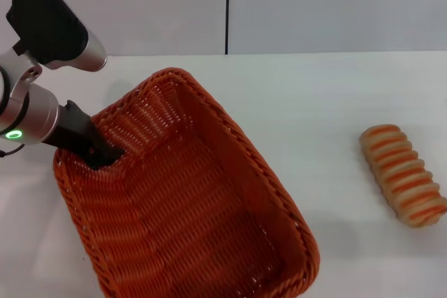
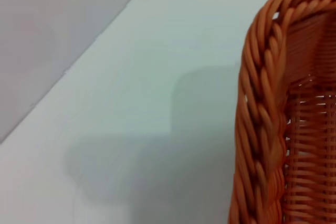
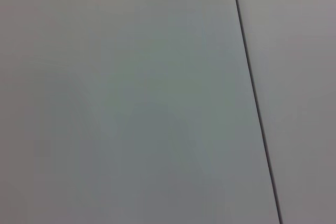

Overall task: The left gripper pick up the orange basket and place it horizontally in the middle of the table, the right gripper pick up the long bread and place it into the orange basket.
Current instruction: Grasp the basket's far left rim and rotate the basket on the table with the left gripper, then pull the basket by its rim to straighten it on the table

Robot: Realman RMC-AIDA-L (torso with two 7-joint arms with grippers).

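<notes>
The orange basket (image 1: 195,200) lies slantwise across the left and middle of the white table (image 1: 314,95), one corner pointing toward the back wall. My left gripper (image 1: 105,153) reaches over the basket's left rim, one black finger inside the wall, closing on that rim. Up close, the left wrist view shows the braided rim (image 2: 262,129) with bare tabletop (image 2: 157,103) beside it. The long bread (image 1: 403,174), tan with orange-brown stripes, rests on the table at the right, well apart from the basket. My right gripper is out of view.
A grey wall with a dark vertical seam (image 1: 228,8) stands behind the table. The right wrist view holds only a plain grey panel with a dark seam (image 3: 252,87). Open tabletop lies between basket and bread.
</notes>
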